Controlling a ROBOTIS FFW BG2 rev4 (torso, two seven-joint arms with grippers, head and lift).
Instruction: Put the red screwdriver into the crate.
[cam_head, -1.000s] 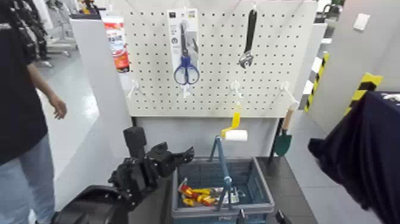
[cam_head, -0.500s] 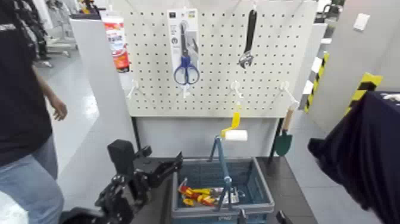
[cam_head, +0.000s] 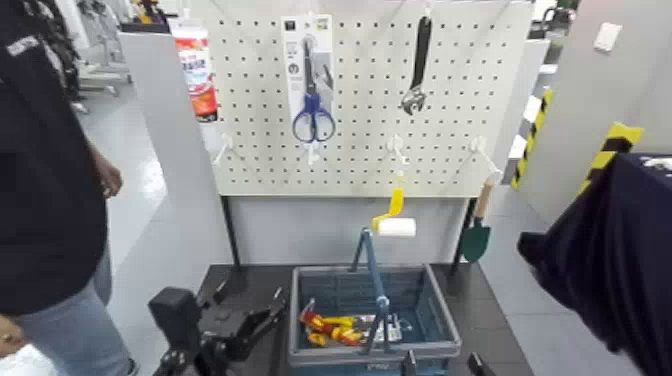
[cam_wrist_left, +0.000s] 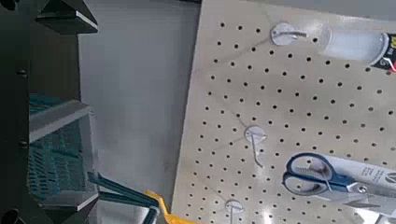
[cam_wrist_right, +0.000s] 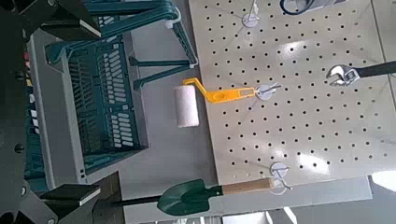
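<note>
Say the blue crate (cam_wrist_right: 105, 79) is at 6 o'clock from the board with holes (cam_wrist_right: 289, 117). The yellow and white paint roller (cam_wrist_right: 215, 94) is between them. The green shovel (cam_wrist_right: 187, 198) is near 4 o'clock, the wrench (cam_wrist_right: 344, 75) toward 12.

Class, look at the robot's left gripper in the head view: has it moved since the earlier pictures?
Yes. The left gripper has moved farther to the robot's left, away from the crate, which stands in the same place.
</note>
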